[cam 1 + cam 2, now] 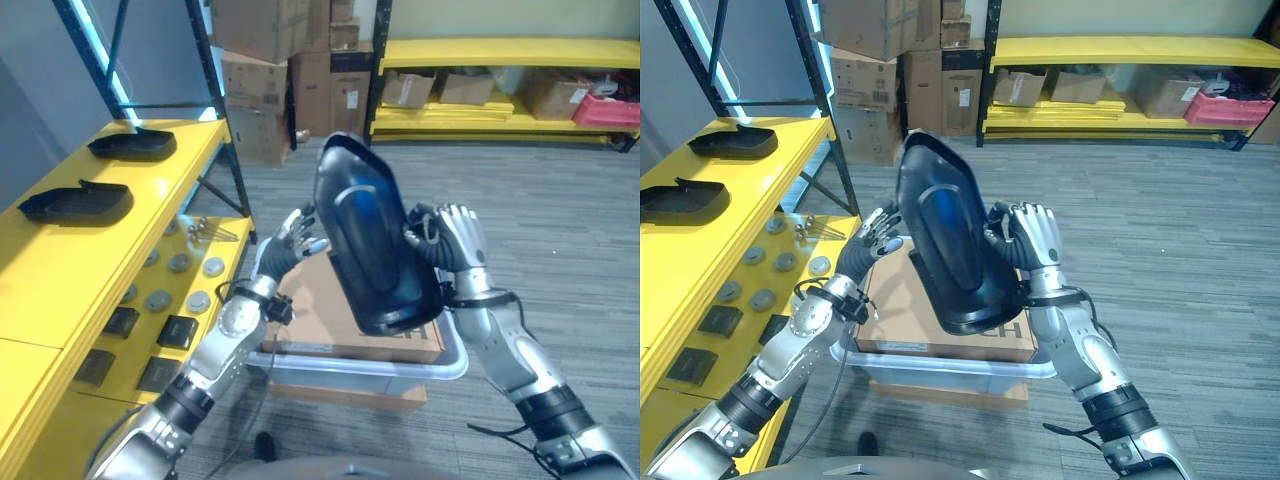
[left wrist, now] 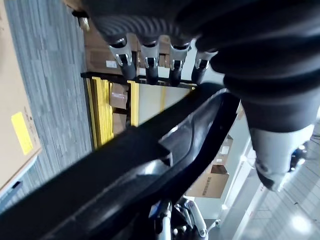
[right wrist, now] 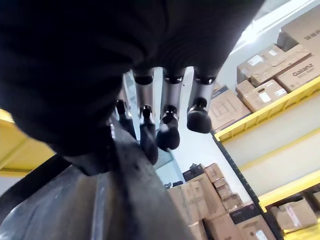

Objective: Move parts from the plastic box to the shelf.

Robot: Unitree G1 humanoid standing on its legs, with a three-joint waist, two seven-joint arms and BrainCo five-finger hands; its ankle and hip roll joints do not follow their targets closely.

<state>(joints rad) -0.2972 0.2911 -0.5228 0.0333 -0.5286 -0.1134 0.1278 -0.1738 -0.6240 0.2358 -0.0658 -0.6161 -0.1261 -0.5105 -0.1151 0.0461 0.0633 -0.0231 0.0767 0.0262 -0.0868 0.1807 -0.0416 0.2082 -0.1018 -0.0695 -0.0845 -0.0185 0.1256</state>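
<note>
At the centre of the frame, a large black moulded part (image 1: 372, 240) is held up, tilted, above the plastic box (image 1: 420, 368), which holds a cardboard carton (image 1: 330, 320). The right robot hand (image 1: 452, 240) curls its fingers over the part's right edge. The left robot hand (image 1: 292, 240) holds straight, spread fingers just off the part's left side. At left, the yellow shelf (image 1: 60, 270) carries two similar black parts (image 1: 78, 203).

We hold both arms raised before us, left hand (image 1: 296, 240) with fingers spread, right hand (image 1: 452, 243) curled closed.
</note>
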